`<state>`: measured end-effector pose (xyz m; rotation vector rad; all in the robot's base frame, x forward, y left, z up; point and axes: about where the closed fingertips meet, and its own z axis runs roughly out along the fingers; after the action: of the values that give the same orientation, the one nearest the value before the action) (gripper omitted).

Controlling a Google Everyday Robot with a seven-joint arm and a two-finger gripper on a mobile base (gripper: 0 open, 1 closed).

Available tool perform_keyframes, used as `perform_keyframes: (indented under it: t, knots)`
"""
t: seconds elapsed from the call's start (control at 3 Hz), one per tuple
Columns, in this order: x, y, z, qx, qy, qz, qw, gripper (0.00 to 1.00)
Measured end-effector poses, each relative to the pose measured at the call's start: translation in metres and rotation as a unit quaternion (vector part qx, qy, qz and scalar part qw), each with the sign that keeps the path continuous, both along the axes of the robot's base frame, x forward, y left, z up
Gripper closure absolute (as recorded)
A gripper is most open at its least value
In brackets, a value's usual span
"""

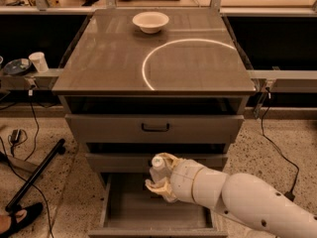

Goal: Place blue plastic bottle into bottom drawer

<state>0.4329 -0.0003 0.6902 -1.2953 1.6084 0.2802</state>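
My gripper (161,175) is shut on the blue plastic bottle (158,166); only its white cap and clear upper part show between the cream fingers. It hangs upright over the open bottom drawer (148,209), near the drawer's back, just in front of the middle drawer's face. The bottom drawer is pulled out and its grey inside holds nothing that I can see. My white arm (247,202) reaches in from the lower right.
A white bowl (150,21) sits at the back of the cabinet top (124,63). The top drawer (154,128) and middle drawer are closed. A white cup (38,61) stands on a ledge at left. A black pole (34,175) and cables lie on the floor at left.
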Motion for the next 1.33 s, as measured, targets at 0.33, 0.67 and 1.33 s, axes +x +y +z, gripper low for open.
perform_keyframes:
  t: [0.33, 0.67, 1.33]
  knots:
    - [0.032, 0.013, -0.005, -0.007, -0.018, -0.013, 0.9997, 1.00]
    - [0.032, 0.013, -0.005, -0.007, -0.018, -0.013, 0.9997, 1.00]
    - [0.047, 0.008, -0.015, 0.078, -0.010, -0.029, 0.9965, 1.00]
